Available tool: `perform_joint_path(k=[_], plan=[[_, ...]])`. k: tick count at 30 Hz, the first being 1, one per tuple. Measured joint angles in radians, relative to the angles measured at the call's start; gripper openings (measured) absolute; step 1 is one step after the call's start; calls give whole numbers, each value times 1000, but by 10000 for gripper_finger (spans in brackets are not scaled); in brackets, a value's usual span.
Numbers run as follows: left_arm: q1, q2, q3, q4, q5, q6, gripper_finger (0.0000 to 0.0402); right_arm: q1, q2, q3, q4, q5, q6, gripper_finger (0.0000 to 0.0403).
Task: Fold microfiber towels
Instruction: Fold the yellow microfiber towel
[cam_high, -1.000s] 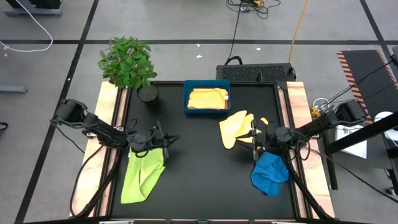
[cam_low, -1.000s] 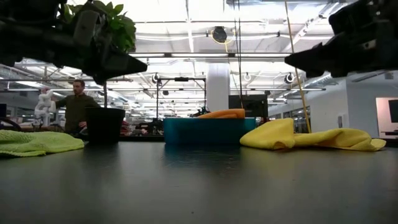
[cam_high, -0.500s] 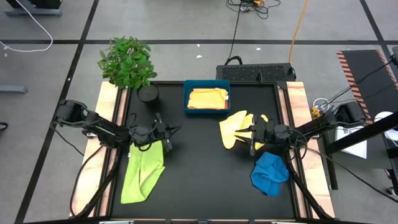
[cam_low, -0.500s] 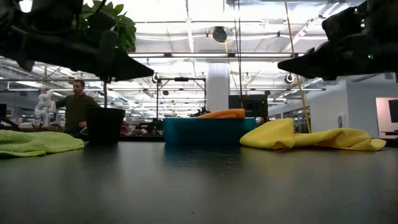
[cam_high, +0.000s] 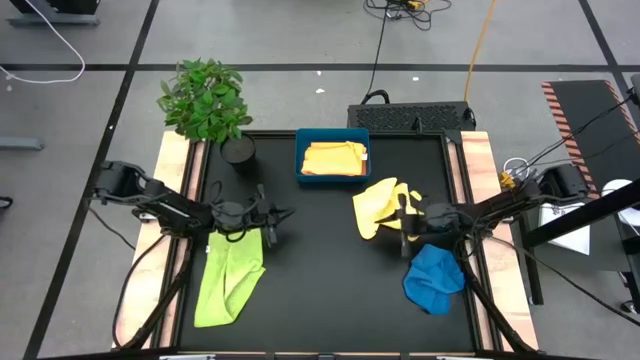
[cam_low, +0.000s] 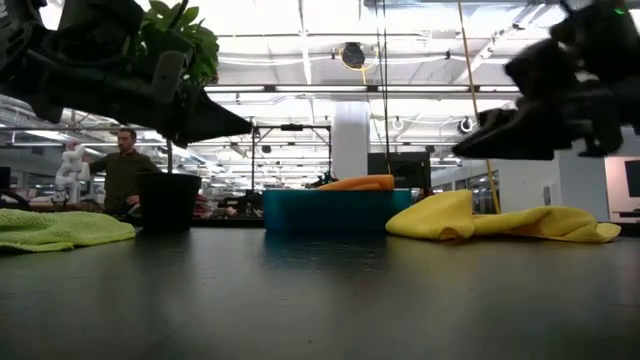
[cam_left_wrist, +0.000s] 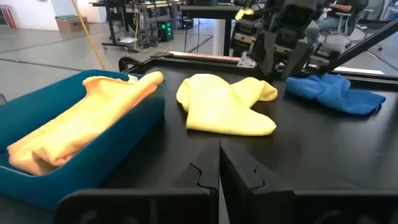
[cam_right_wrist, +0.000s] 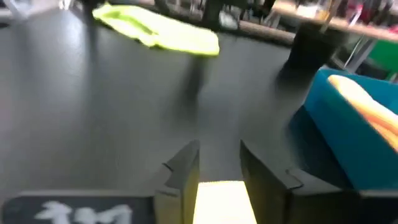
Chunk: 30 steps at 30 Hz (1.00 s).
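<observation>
The lime green towel lies crumpled flat at the table's left, and it also shows in the low view. The pale yellow towel lies bunched right of centre. The blue towel lies near the right front. A golden yellow towel lies in the teal tray, showing above its rim. My left gripper is shut and hovers over the lime towel's far end. My right gripper is open and hovers above the pale yellow towel's right part.
A potted plant stands at the far left corner, its dark pot on the table. The tray stands at the far middle. Bare black tabletop lies between the towels. A person stands far off in the room.
My right gripper has gone from beside the pale yellow towel's right part toward the table's far edge and down, to above the pale yellow towel. My left gripper has gone a little toward the far edge and dipped. The towels have not moved.
</observation>
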<state>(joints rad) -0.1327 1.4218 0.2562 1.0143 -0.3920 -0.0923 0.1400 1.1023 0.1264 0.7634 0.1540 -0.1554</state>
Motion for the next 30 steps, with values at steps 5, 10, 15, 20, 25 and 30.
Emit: perform_joint_path(k=[5,10,15,20,25,30], plan=[[0,16,0,-3,1,-29,7,4,9,109,-260,-2,41,158],[-7,16,0,1,2,-53,26,34,55,132,-303,-32,39,184],[-28,16,2,3,2,-60,32,78,140,132,-318,-8,39,187],[-57,16,34,-6,3,-63,31,87,219,132,-311,87,37,187],[-80,18,82,-24,3,-49,31,69,289,132,-244,108,42,187],[-81,18,108,-24,2,-48,31,53,368,133,-147,105,39,187]])
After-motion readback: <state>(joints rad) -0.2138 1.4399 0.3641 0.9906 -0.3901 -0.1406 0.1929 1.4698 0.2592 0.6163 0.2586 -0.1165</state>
